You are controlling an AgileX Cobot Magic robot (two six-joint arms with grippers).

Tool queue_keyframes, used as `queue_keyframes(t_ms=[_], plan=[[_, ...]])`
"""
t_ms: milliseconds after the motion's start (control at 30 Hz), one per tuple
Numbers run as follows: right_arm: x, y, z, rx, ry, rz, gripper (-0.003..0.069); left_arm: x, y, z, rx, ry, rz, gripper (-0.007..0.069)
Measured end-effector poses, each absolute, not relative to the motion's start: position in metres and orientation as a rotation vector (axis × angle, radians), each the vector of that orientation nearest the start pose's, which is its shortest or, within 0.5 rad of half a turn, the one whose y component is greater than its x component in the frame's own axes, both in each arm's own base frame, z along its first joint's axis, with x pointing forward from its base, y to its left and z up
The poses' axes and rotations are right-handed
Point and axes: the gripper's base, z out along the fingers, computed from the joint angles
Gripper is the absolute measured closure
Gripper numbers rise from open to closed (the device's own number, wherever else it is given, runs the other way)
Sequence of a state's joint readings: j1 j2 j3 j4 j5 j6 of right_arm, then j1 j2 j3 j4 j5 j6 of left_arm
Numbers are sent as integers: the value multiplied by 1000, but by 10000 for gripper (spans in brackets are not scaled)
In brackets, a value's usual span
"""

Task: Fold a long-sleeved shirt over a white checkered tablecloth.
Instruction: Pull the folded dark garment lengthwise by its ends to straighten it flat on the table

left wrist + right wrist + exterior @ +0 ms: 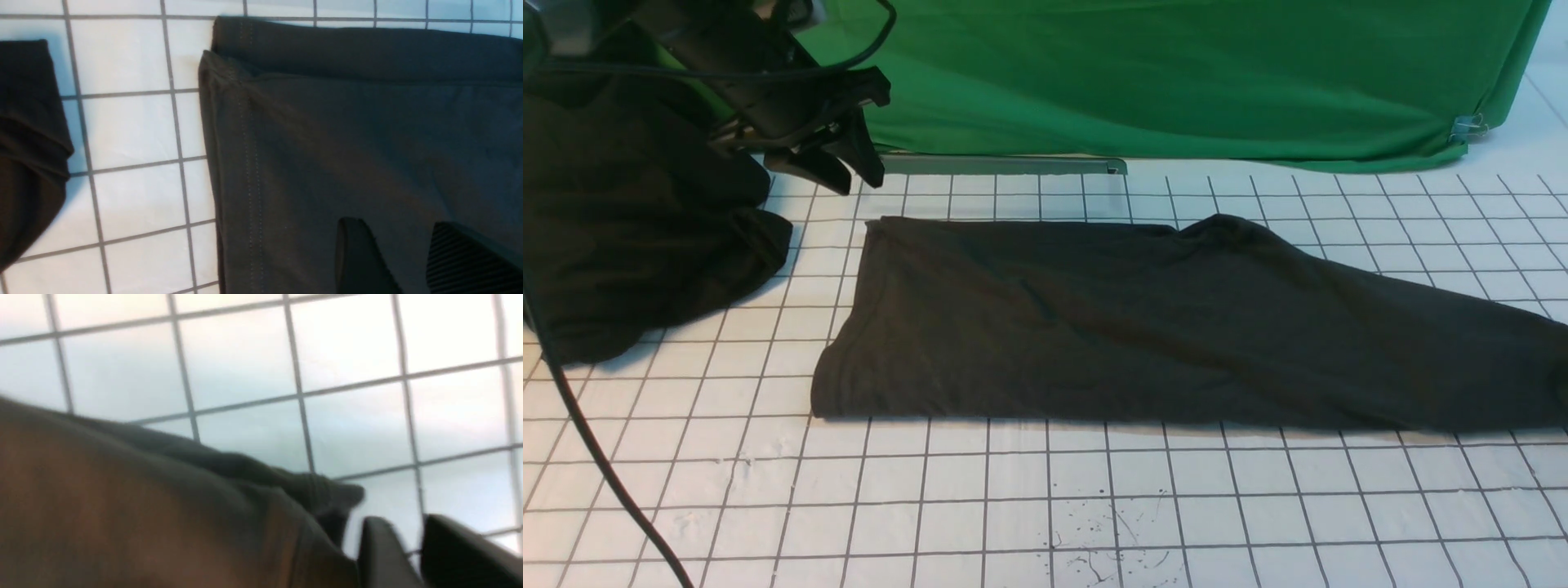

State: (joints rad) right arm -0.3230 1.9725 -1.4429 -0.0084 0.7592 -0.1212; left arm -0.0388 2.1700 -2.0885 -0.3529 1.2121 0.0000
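Left wrist: shirt (327, 163) beneath end effector (398, 232).

I can't read any words, labels, brands, numbers or signs in any of my three camera views.

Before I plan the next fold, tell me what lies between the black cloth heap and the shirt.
Only bare checkered tablecloth, between the heap and the shirt, in the front view.
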Motion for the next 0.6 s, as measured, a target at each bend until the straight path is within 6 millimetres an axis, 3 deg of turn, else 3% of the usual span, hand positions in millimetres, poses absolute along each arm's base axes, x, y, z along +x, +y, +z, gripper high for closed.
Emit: queue_keyframes(t_ms=[33,67,133,167,233,400,600], plan=[[393,-132,195,300,2766,-118,350,473,-47,278,-32,2747,-490,379],[393,-132,195,305,2765,-117,334,473,-47,278,-32,2747,-487,379],[392,-132,203,353,2778,-105,125,473,-46,277,-29,2749,-475,379],[391,-132,209,369,2790,-99,64,473,-46,277,-29,2749,-473,379],[388,-130,219,399,2826,-85,18,473,-46,277,-27,2751,-463,379],[377,-126,228,440,2921,-38,0,473,-45,277,-25,2752,-451,379],[374,-122,197,473,2972,16,18,473,-45,277,-25,2752,-451,379]])
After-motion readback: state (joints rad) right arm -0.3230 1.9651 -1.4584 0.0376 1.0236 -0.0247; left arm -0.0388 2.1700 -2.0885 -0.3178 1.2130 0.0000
